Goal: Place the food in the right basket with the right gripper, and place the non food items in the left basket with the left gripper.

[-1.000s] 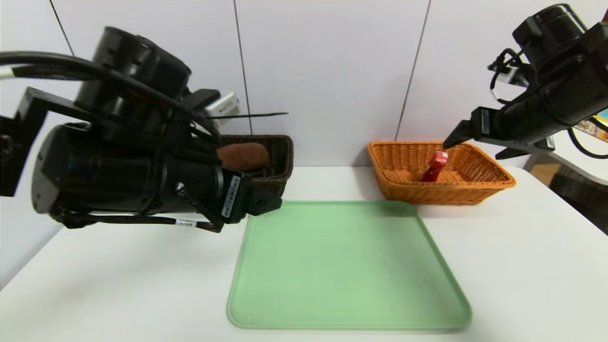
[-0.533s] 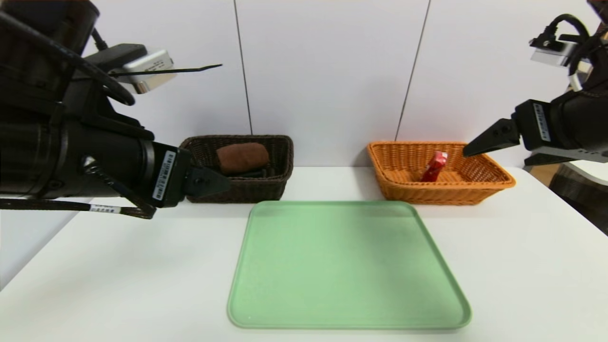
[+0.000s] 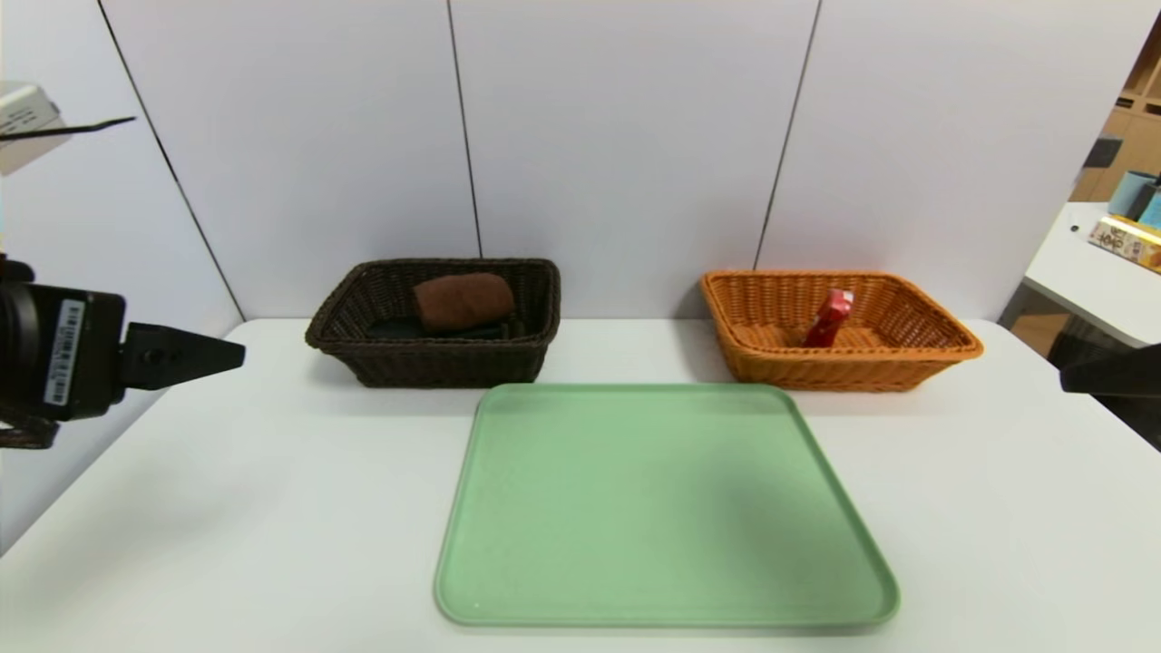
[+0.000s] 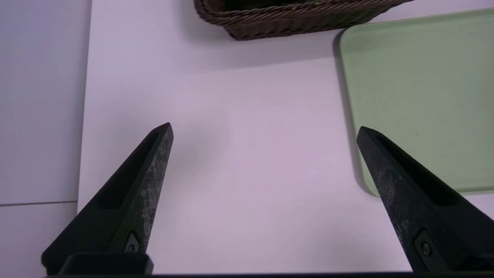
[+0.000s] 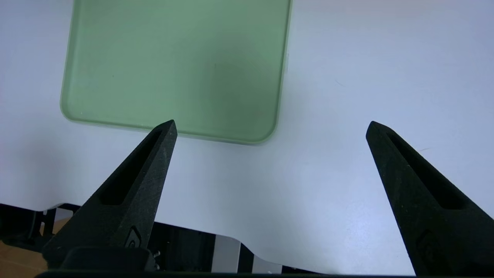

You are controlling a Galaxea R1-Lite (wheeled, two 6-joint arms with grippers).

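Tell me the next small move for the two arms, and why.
Probably none beyond parking: the green plastic tray looks bare, the brown roll lies in the dark wicker basket, and the red packet stands in the orange wicker basket. The left gripper and right gripper are open and hold nothing, so sorting seems finished.

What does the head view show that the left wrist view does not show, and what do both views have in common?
Only the head view shows the orange basket with a red packet inside, and the brown roll inside the dark basket. Only the left wrist view shows both fingers of the left gripper, wide apart with nothing between them. Both views show the dark basket, the green tray and the white table.
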